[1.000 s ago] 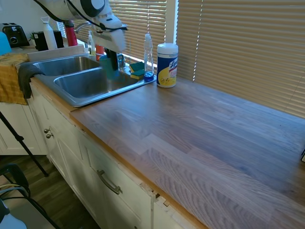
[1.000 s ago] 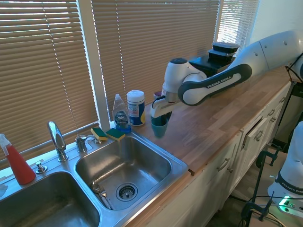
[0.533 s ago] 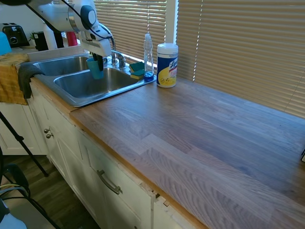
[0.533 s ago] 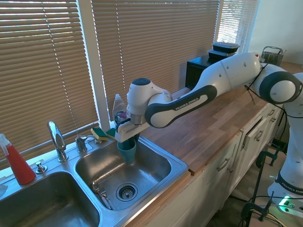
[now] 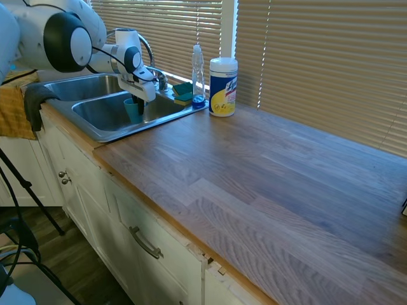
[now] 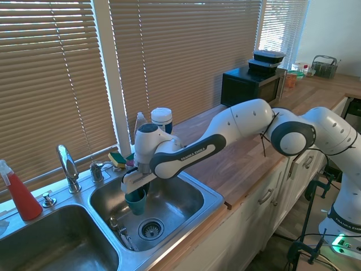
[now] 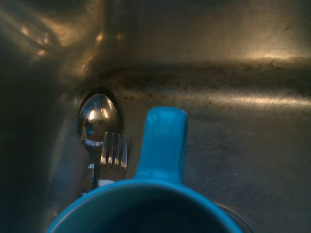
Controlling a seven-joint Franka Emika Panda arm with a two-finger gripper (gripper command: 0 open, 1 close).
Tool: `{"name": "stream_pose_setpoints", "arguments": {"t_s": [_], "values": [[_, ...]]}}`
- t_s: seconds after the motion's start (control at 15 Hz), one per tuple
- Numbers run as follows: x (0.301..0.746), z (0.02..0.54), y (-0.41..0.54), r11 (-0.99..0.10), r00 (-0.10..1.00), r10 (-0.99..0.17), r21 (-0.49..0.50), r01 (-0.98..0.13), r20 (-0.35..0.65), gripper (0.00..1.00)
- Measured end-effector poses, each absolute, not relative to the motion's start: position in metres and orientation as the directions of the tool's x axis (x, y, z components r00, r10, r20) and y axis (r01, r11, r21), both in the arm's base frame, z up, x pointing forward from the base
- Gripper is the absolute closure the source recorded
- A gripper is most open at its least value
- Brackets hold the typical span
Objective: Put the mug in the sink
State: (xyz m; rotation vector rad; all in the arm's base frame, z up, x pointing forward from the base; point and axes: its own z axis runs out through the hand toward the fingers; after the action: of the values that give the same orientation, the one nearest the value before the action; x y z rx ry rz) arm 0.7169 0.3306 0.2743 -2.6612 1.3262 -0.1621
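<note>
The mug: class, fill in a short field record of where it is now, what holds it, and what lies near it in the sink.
mug: teal, upright, inside the right-hand basin as the second exterior view shows it
sink: steel, double basin
gripper: shut on the mug's rim
contact with basin floor: cannot tell
cutlery: spoon and fork on basin floor beside the mug
drain: near the mug

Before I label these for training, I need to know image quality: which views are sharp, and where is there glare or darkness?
First exterior view: sharp and bright, the mug small. Second exterior view: clear; bright window at top right, soft reflections in the sink. Wrist view: dim and soft, the mug rim blurred up close, glare streaks on the steel, a bright highlight on the spoon beside the fork.
</note>
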Motion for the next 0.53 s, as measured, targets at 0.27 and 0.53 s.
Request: {"name": "stream_pose_setpoints", "arguments": {"t_s": [0.27,0.53], "values": [[0.732,0.23,0.333,-0.587,0.593,-0.805,-0.153,-0.795,0.014,1.0],[0.743,0.203,0.325,-0.571,0.575,-0.818,-0.138,-0.809,0.012,0.0]]}}
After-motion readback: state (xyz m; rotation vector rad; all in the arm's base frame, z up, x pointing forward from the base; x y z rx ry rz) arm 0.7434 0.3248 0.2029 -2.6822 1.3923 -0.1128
